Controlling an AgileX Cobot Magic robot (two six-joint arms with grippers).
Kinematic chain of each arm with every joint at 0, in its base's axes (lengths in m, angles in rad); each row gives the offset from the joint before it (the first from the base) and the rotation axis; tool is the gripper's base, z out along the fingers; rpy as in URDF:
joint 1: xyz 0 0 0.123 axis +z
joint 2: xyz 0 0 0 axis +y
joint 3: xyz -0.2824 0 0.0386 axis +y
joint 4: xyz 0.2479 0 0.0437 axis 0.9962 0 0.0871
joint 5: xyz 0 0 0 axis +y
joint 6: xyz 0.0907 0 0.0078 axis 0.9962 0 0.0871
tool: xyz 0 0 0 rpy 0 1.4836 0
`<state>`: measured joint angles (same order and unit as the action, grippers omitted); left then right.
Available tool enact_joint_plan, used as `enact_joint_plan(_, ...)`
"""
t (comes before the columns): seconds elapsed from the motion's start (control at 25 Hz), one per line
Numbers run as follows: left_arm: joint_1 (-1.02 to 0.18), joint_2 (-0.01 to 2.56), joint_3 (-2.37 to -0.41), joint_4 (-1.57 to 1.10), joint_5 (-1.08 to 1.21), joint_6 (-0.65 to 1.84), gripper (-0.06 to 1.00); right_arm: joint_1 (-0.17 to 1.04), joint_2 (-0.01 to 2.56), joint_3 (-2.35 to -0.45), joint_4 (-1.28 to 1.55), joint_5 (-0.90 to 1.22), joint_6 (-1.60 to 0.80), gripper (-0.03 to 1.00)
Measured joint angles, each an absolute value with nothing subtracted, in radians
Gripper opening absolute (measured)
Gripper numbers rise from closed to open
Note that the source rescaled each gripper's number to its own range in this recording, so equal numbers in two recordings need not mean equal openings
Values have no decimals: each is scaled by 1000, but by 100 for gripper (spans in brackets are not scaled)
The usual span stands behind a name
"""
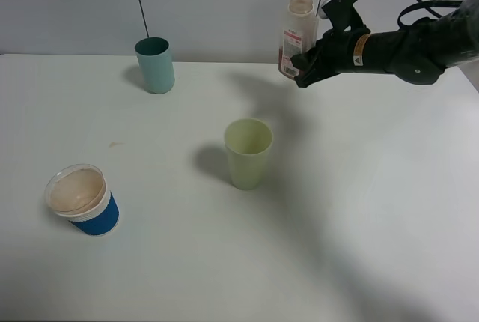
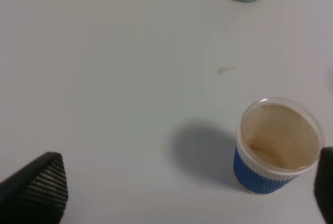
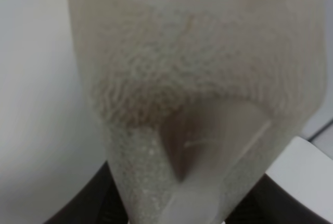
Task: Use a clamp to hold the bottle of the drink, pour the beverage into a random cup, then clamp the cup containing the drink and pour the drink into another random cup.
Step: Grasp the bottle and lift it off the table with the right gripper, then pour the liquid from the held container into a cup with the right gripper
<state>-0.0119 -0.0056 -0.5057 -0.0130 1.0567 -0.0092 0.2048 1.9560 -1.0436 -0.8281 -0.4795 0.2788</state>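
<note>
Step in hand: bottle grasp. Your right gripper (image 1: 307, 64) is clamped on the upright bottle (image 1: 296, 34), behind and right of the green cup (image 1: 248, 153). Next, carry the bottle over that cup and tilt slowly. Your left gripper (image 2: 179, 187) is spread and empty.

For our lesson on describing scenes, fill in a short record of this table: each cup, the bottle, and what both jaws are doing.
bottle: upright, clamped in the right jaws, back right of the table
teal cup: upright, back left
green cup: upright, middle
blue-banded cup: upright, front left, brownish inside
left jaws: open, empty, near the blue-banded cup
</note>
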Motion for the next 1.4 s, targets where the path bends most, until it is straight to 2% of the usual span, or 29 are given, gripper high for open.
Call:
enact_joint_plan(0.8, -12, -6, -506, -13, 1057, -9, 87, 303, 1832, -1044, -825, -347, 357, 2)
enact_joint_plan(1.4, -12, -6, -506, -13, 1057, -9, 87, 405, 1734, -1044, -837, -114, 362, 2)
